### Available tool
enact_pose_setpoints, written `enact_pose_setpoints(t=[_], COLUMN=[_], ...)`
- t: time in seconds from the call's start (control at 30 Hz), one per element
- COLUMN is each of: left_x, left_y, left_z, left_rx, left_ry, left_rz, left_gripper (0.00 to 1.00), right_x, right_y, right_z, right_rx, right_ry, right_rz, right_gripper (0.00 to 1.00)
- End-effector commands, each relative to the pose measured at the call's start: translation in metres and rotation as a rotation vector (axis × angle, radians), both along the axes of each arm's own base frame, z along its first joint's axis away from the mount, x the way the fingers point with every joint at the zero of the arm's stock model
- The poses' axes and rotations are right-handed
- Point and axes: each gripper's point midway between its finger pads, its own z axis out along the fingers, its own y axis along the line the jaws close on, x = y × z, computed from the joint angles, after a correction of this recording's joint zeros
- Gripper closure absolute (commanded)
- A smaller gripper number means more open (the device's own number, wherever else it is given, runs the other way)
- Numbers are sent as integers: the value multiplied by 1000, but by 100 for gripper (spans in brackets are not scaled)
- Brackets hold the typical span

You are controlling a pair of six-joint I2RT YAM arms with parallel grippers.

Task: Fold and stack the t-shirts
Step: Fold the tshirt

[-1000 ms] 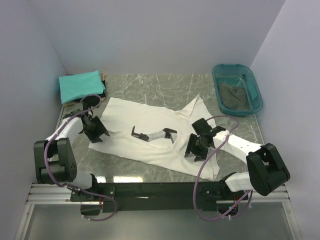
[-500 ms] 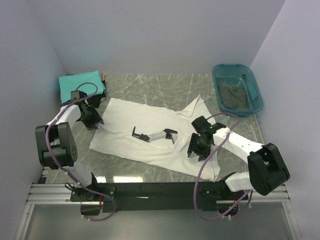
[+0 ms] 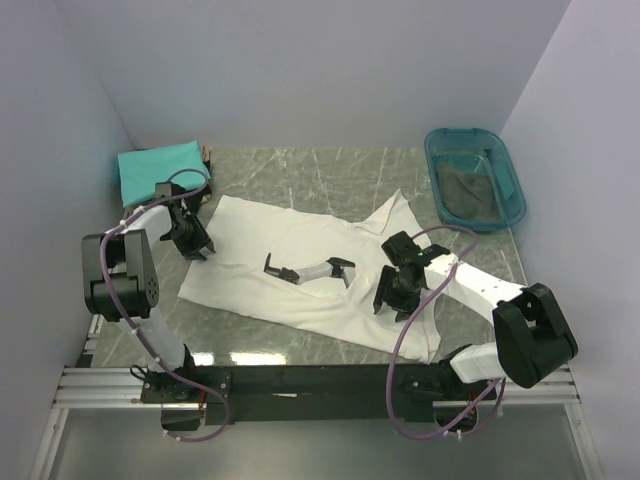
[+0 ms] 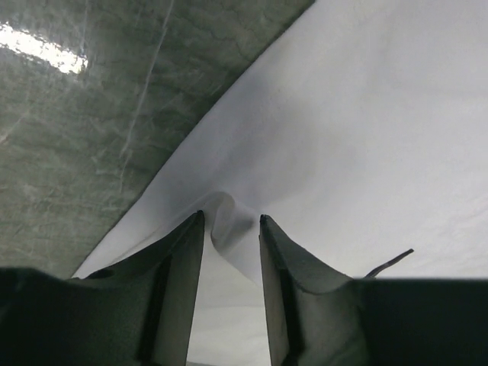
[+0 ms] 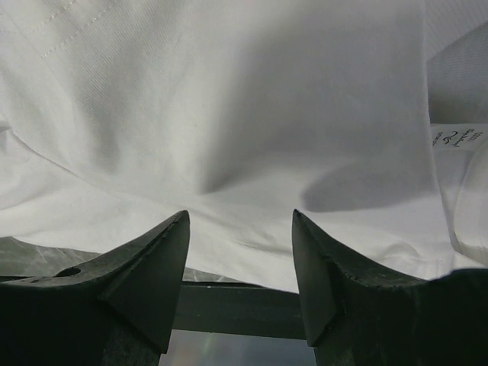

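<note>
A white t-shirt (image 3: 300,270) with a robot-arm print lay spread on the marbled worktop (image 3: 330,165), long axis running left to right. The right end effector (image 3: 395,290), jaws wide, held nothing above soft cloth. The left end effector (image 4: 231,229) was closing on a raised fold at its left edge. A folded teal t-shirt (image 3: 160,170) sat far left.

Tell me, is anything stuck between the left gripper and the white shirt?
No, nothing visible is in the way. The left gripper is right at the white shirt, near its edge, and a small ridge of the cloth bunches up between its fingers. Only bare table lies beside it.
</note>
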Motion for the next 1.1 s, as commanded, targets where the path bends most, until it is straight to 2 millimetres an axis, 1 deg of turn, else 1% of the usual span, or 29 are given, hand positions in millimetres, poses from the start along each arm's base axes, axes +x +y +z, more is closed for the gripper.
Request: enact_pose_setpoints(t=[0.0,0.03,0.07,0.1,0.17,0.2,0.27,0.3,0.33,0.73,0.87,0.93,1.07], left_x=[20,20,21,21,24,25,24,25,26,13,17,16,20], left_y=[4,6,7,7,10,11,12,13,14,28,34,35,37], left_z=[8,8,8,9,12,13,12,15,16,27,33,29,29], left_rx=[26,36,39,44,57,61,69,75,80,150,164,161,166], left_ry=[-50,-48,-49,-47,-54,-52,-39,-41,-41,28,35,56,67], left_rz=[-7,-4,-2,-7,-5,-4,-4,-6,-6,-19,-27,-32,-40], left_gripper=[60,66,69,75,79,85,92,98,99,99,96,95,95], right_x=[5,5,5,5,4,4,3,2,1,-7,-7,-7,-5], right_y=[5,5,5,4,5,5,4,4,4,-1,-1,0,1], right_z=[4,4,4,3,3,3,1,1,0,-8,-10,-10,-10], right_rx=[12,12,11,10,12,12,12,12,13,-11,-14,-15,-16], right_ry=[-24,-26,-27,-25,-26,-25,-20,-20,-18,2,6,7,8], right_rz=[-2,-4,-4,-4,-4,-6,-8,-10,-11,-4,-1,4,8], right_gripper=[37,37,37,37,37,37,37,37,37,37,37,37,37])
